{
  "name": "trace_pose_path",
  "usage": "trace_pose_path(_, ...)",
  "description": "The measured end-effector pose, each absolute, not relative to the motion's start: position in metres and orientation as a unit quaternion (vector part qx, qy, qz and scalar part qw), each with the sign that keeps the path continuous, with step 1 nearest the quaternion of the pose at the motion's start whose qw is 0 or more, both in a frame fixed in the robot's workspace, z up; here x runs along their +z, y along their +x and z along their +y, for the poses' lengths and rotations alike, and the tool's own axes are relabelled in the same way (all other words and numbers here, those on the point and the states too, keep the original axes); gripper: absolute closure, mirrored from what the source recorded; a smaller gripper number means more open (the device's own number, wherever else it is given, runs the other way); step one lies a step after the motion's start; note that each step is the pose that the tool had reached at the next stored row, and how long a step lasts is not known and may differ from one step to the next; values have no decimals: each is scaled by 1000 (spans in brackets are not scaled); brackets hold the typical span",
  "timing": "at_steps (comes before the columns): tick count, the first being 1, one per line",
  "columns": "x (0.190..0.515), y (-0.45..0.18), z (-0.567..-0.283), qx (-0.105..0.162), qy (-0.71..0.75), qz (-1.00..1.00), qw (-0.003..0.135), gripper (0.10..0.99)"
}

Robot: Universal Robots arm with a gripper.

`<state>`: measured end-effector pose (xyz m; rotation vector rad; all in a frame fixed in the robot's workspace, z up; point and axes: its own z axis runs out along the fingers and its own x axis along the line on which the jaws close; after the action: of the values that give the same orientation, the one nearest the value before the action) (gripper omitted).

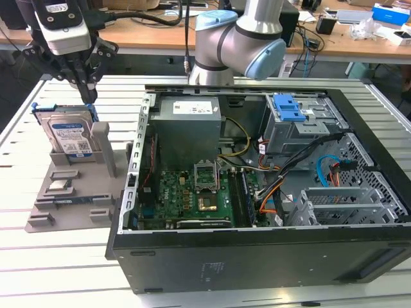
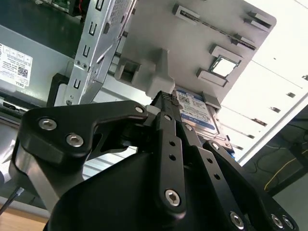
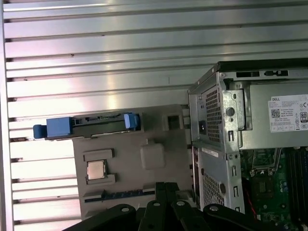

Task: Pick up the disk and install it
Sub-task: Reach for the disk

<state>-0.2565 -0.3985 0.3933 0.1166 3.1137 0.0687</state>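
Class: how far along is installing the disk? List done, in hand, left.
Done: nothing visible; the disk stands upright in its grey holder. In hand: the pincer is at the disk's top edge; it grips nothing. Left: the disk is not yet lifted or inside the open computer case.

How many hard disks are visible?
1: the disk stands upright in the grey holder, at the exterior view's left of the open computer case; its bays may hide others.
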Motion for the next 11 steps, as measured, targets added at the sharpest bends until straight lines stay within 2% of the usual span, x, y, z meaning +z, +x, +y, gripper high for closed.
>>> trace_pose_path(11, 393, -279, -398, 22, 37, 999, 13, 980)
